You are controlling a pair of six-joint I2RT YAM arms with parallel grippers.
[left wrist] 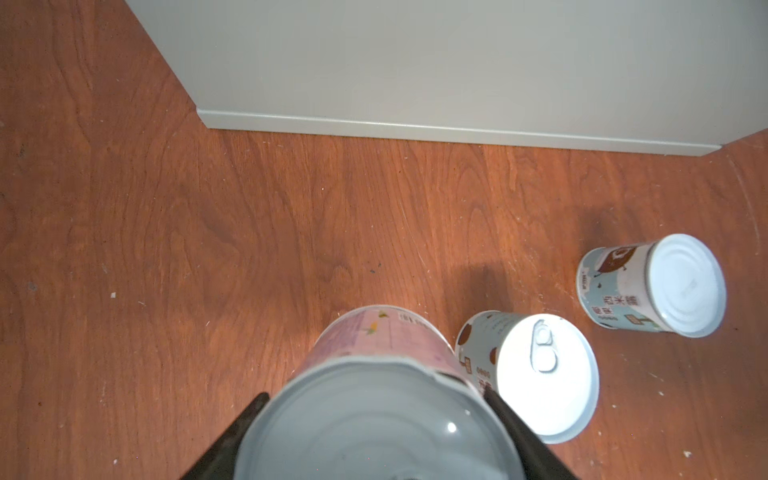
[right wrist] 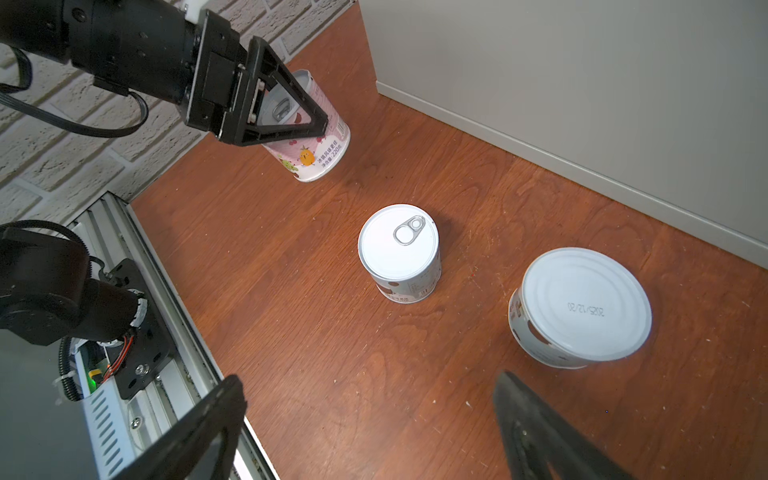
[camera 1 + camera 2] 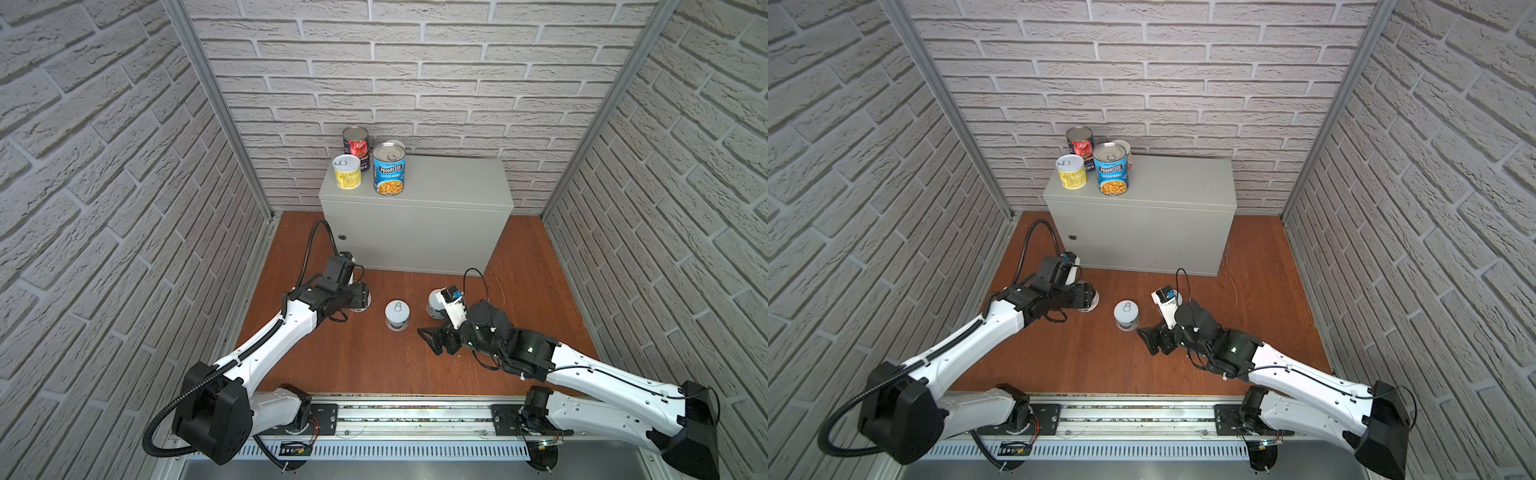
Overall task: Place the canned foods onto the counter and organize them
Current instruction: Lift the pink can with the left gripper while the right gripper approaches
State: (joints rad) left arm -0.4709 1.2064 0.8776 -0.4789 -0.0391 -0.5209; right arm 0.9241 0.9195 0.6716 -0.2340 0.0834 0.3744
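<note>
While the left gripper [image 1: 374, 401] is clamping its jaws on either side of the pink-labelled can [image 2: 320, 158], that can is leaning over low at the wooden floor [image 3: 353, 365] in front of the counter [image 3: 453, 178]. I cannot tell whether its base is clear of the boards. By my reading, the pick-up of a fifth tin is in hand. The next move is calling for a lift high enough to clear the counter's front edge, the can brought upright, and a set-down on the bare top to the right of the group there, without nudging any of them. The right gripper [image 3: 429, 341] is hanging well above the floor, jaws wide apart and holding nothing. It is sitting short of the pull-tab can [image 2: 399, 245] and the upturned can [image 2: 586, 303], touching neither; either looks a fair next target. Counting now: seven cans in all. Four are standing at the counter's left end: the tomato can [image 3: 356, 143], the yellow can [image 3: 347, 170], the blue Progresso can [image 3: 389, 168], and a fourth can [image 3: 1128, 156] peeking out behind it, mostly hidden. Three are down at floor level: the gripped pink one and the two pale ones standing free.
</note>
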